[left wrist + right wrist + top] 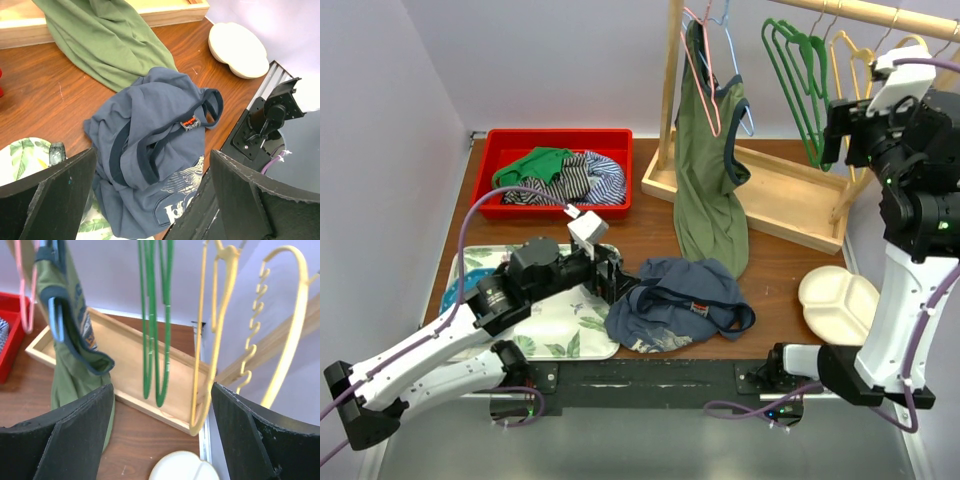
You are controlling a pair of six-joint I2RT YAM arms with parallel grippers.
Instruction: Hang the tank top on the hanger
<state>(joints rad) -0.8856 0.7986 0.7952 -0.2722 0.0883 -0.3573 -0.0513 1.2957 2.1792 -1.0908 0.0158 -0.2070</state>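
hanger (226,254) hook cut off above, tank top (150,130) print partly hidden

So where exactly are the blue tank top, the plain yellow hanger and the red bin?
tank top (155,105): left wrist view, on its crumpled blue body.
hanger (196,426): right wrist view, on its lower corner.
red bin (560,134): top external view, on its back rim.

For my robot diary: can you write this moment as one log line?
left gripper: open, over tank top | right gripper: open, by hanger | tank top: crumpled on table | hanger: bare, hanging
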